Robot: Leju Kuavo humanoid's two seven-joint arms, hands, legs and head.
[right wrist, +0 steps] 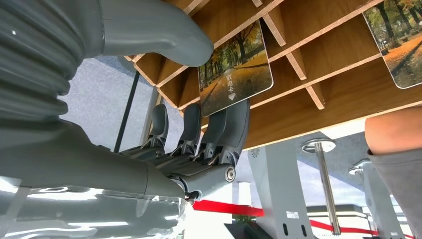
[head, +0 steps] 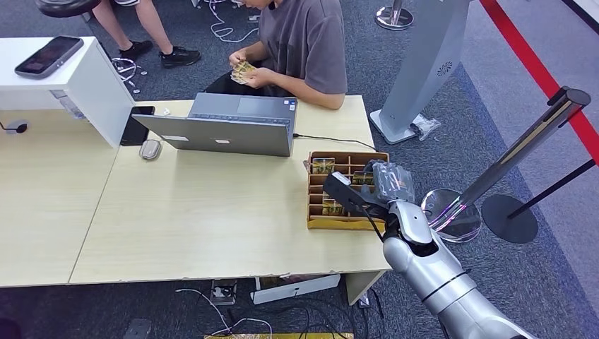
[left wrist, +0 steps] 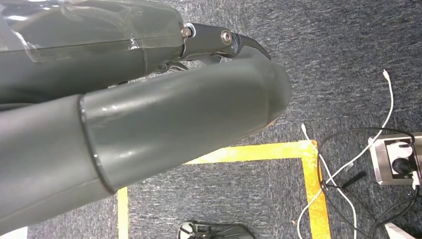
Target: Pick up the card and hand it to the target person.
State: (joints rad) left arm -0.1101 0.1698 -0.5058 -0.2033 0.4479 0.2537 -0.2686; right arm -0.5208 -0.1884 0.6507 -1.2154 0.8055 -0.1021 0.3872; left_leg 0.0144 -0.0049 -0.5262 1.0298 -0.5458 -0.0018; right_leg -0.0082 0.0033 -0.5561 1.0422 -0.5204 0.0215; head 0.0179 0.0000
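Observation:
A wooden divided box stands on the table's right end with several autumn-picture cards in its compartments. My right hand hovers over the box's right side. In the right wrist view one card stands in a compartment of the box between the thumb and the fingers; the fingertips lie behind its edge and the thumb is still apart. The person sits behind the table holding cards. My left hand hangs over the floor, holding nothing.
A grey laptop, a small earbuds case and a phone lie on the table near the person. A second card stands further along the box. A stanchion and a white stand are to my right. Cables and a power strip lie on the floor.

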